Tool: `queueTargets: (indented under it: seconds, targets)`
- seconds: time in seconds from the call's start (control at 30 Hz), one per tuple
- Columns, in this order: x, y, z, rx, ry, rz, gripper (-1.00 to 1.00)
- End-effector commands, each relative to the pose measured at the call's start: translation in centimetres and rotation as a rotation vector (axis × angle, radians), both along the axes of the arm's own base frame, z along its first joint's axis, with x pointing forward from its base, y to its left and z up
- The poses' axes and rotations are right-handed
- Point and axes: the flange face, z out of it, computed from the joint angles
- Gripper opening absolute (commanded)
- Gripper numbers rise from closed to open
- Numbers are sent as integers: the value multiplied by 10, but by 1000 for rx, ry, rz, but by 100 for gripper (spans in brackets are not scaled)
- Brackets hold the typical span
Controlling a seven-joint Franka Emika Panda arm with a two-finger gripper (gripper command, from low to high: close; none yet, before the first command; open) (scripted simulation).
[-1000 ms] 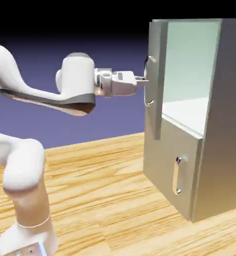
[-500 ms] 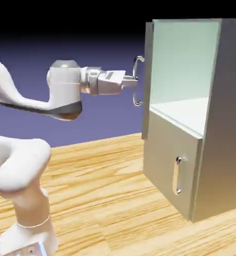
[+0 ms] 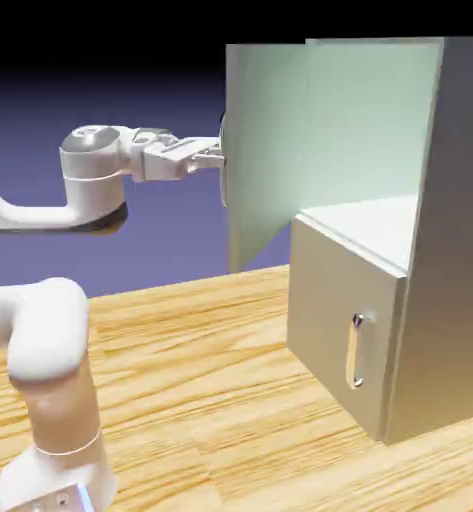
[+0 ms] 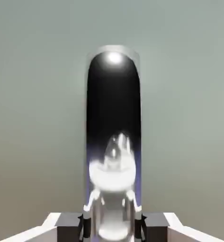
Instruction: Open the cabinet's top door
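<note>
The grey cabinet (image 3: pixel 450 240) stands at the right of the exterior view. Its top door (image 3: pixel 265 150) is swung far out to the left, showing its pale inner face and the pale upper compartment. My gripper (image 3: pixel 218 157) is shut on the door's silver handle (image 4: pixel 113 142), mostly hidden behind the door's edge in the exterior view. In the hand view the shiny handle fills the middle, running up from between my fingertips (image 4: pixel 68 222), with the grey door panel (image 4: pixel 33 118) behind it.
The shorter lower door (image 3: pixel 340 330) is closed, with its small vertical handle (image 3: pixel 355 350). The wooden table (image 3: pixel 200 400) stretches in front of the cabinet. My arm's base column (image 3: pixel 50 400) stands at the lower left.
The top door has swung from partly open to wide open. My gripper moved left, pulling the handle with it, and the arm folded back toward its base.
</note>
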Motion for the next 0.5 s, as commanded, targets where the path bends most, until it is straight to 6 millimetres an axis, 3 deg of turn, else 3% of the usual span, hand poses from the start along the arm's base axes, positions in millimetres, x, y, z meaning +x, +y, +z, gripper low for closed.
queueTargets:
  seconds: [0.0, 0.23, 0.37, 0.47]
  targets:
    - [-3, 8, 0, 1, 0, -24, -100]
    - [-16, 67, 0, 1, 1, -197, -100]
    - [-17, 75, 0, 1, 0, -221, -100]
    - [-19, 105, 0, 1, 0, -305, -100]
